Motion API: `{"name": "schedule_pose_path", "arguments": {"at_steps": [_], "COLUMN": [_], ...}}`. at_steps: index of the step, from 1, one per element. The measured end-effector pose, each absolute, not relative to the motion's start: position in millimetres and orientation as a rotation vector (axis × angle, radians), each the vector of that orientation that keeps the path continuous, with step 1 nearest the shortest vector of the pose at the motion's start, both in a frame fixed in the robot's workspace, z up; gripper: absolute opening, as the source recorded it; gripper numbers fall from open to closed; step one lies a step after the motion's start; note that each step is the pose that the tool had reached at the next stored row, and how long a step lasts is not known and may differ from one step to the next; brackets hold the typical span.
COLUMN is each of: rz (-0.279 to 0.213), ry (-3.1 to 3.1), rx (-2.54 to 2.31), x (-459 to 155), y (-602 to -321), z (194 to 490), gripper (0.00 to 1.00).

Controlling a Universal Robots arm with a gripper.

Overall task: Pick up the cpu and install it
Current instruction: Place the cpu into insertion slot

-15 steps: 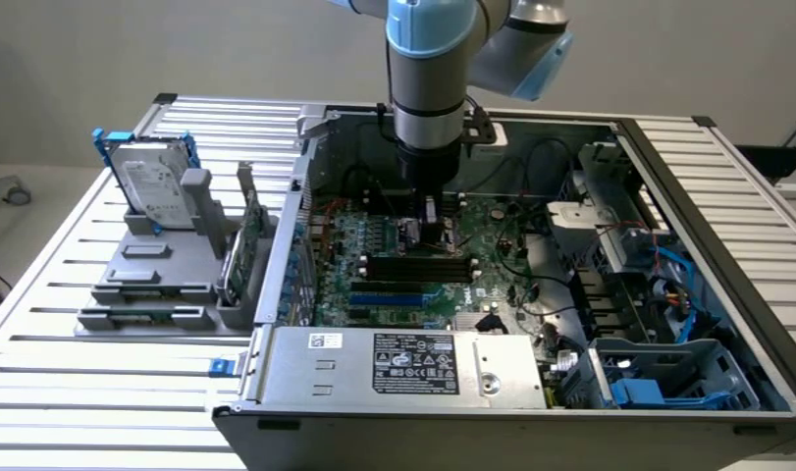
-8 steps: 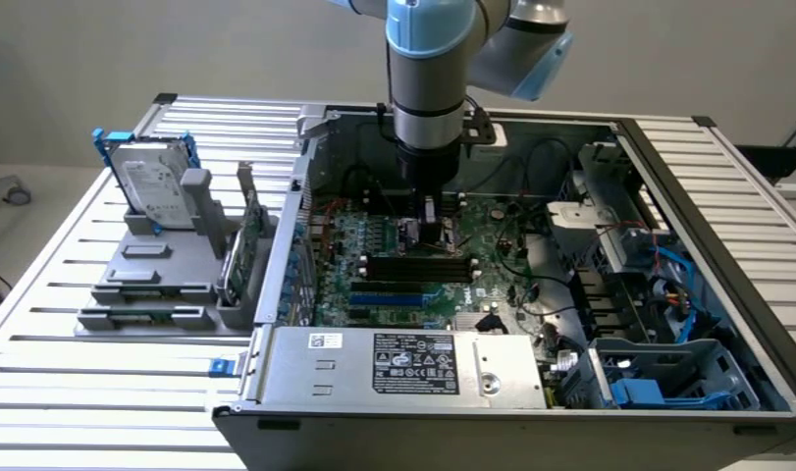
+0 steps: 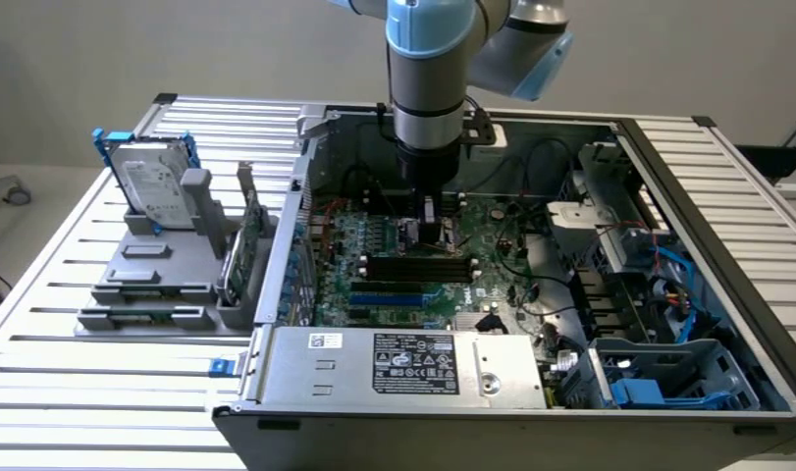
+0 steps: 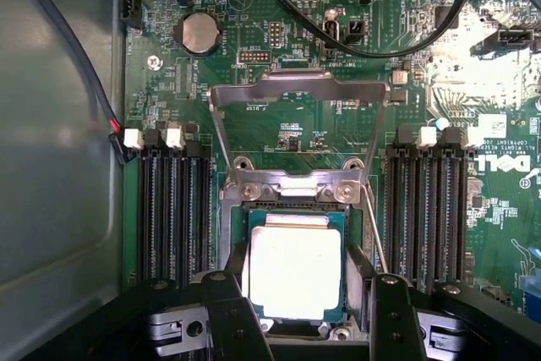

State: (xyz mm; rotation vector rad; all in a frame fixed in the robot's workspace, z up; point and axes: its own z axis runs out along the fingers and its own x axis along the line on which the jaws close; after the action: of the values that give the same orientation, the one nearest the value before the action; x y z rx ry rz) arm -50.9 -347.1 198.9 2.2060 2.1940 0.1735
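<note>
At the open socket point(image 4: 292, 207), the hand point(image 4: 300, 287) pinched the cpu point(image 4: 296, 266) by its sides, seemingly lowered into place but not yet released, load plate point(image 4: 297, 89) raised.

The cpu point(image 4: 294, 272) has a pale, matt metal top, the motherboard point(image 4: 169, 99) looks smooth and slightly glossy, and the socket frame point(image 4: 297, 84) is bare shiny metal.

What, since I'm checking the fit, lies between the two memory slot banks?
The cpu at the socket, plus the socket's open metal frame, as the wrist view shows.
</note>
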Motion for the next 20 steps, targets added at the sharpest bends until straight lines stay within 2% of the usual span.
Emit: {"name": "schedule_pose_path", "arguments": {"at_steps": [20], "rz": [0.178], "ry": [2.185], "rx": [2.21], "x": [-51.3], "y": [-347.4], "z": [197.2], "gripper": [0.55]}}
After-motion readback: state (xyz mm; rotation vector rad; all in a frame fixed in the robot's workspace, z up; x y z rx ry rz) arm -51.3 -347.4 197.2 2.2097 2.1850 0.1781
